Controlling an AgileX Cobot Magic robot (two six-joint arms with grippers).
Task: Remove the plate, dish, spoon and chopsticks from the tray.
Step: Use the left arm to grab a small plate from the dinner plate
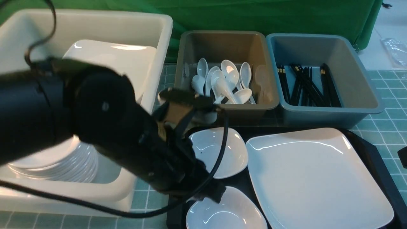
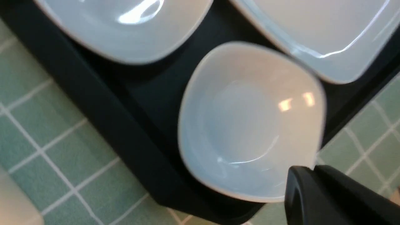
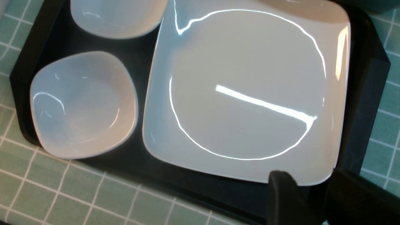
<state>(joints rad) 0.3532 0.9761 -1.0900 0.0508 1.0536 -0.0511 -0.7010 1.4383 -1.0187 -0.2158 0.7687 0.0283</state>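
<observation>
Gleaming white squarish plate (image 1: 318, 178), rounded corners.

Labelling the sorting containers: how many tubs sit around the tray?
3. A big white tub at the robot's left holding crockery, a brown tub of spoons beyond the tray, and a blue-grey tub of chopsticks right of that. None seems hidden.

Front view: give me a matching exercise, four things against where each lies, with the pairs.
Things:
1 plate
2 spoons
3 chopsticks
4 stacked plates

Places:
A white tub
B blue-grey tub
C tray
D brown tub

Pairs: 1-C, 2-D, 3-B, 4-A.
</observation>
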